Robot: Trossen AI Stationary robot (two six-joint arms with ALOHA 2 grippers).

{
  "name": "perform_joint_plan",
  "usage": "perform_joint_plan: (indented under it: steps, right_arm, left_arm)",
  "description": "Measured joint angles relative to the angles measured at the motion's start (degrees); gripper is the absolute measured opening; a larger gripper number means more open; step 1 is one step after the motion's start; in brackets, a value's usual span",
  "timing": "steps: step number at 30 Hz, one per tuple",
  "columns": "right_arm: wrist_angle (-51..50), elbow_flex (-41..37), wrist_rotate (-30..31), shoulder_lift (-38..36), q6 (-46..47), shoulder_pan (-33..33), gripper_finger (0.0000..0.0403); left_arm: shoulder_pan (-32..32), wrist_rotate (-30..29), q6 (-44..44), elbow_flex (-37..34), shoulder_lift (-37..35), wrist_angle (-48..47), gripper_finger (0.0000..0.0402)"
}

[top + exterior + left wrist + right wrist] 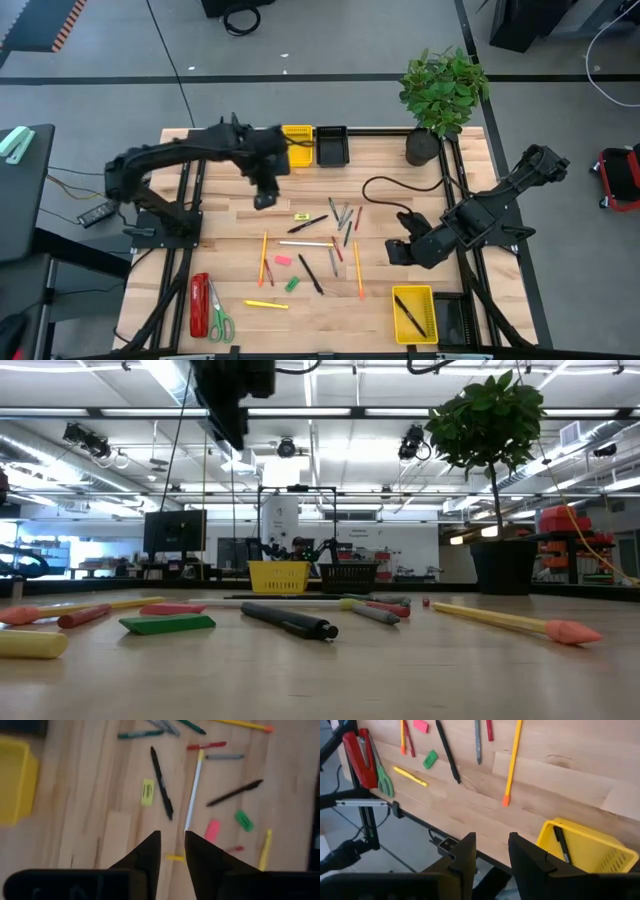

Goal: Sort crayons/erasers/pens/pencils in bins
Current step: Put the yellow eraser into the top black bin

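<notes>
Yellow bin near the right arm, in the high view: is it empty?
No. The yellow bin near the table's front edge already holds a black pen lying slantwise inside it.

pen (411, 311) in bin (400, 326) (right front corner)

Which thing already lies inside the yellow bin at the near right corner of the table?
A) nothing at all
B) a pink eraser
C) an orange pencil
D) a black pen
D: in the high view a black pen lies slanted inside the yellow bin, and the right wrist view shows the same pen against the bin's wall.
</notes>
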Motion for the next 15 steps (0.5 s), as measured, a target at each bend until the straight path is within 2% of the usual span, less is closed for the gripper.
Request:
perform_joint_plan:
  steps: [7,15]
  right_arm:
    - [-0.01,-0.02,0.03,0.02,-3.77,-0.02,0.0121]
    - [-0.34,-0.02,0.42,0.02,-8.51,0.00,0.0121]
  left_arm:
    - [-3.62,-4.94,5.35,-4.93,6.33,8.39,0.0156]
    - [-5.12,-8.07,4.11,-13.35,8.80,19.87,0.0210]
